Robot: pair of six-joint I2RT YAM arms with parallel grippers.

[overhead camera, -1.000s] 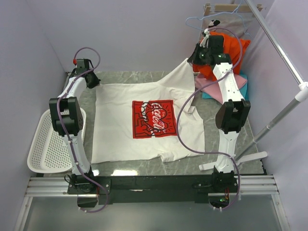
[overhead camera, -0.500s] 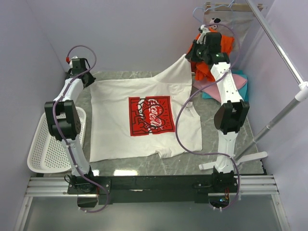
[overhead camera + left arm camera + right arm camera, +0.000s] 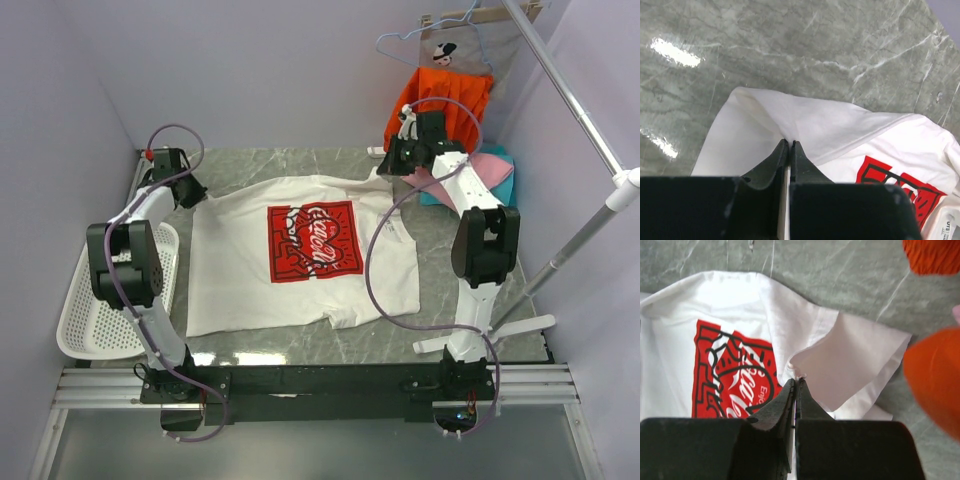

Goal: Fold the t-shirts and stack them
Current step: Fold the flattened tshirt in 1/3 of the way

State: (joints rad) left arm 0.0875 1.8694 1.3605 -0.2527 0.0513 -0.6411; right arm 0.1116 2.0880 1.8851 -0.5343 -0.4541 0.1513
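With the white t-shirt [image 3: 300, 255] spread print-up mid-worktop [image 3: 300, 162] and the left jaws and right jaws each pinched shut on one of its far corners, the far edge wants folding evenly over towards the near side, then laying flat, wrinkle-free.

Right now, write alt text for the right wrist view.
The right arm's black jaws are shut on a fold of the white t-shirt, beside its red print. The shirt lies on a grey marbled table; orange cloth shows at the right edge.
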